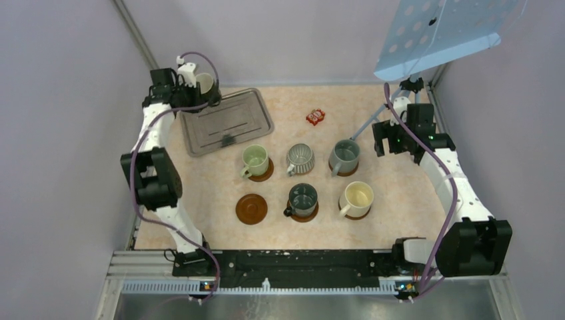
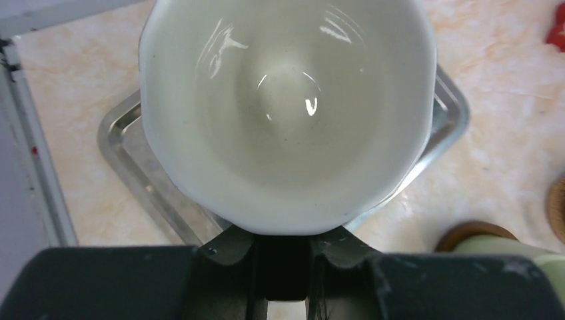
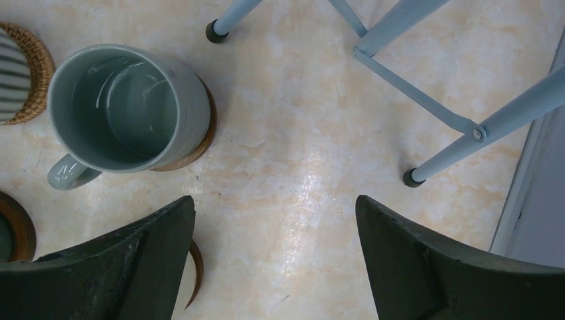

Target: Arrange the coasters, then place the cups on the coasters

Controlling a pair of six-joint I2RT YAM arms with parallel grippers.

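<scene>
My left gripper [image 2: 281, 244] is shut on the handle of the white cup, holding it above the metal tray's [image 2: 126, 157] far left corner; from above, gripper [image 1: 198, 90] and cup [image 1: 206, 82] sit at the back left. Five cups stand on coasters: pale green [image 1: 255, 160], ribbed grey [image 1: 300, 159], grey-blue [image 1: 344, 157], dark grey-green [image 1: 303, 199], cream [image 1: 358, 198]. One dark coaster [image 1: 251, 208] lies bare at the front left. My right gripper [image 3: 274, 220] is open over bare table, right of the grey-blue cup [image 3: 120, 107].
The metal tray [image 1: 226, 122] lies at the back left. A small red packet [image 1: 316, 117] sits at the back centre. A pale blue stand's legs [image 3: 413, 93] rise at the back right under its perforated panel [image 1: 446, 30]. Walls close in both sides.
</scene>
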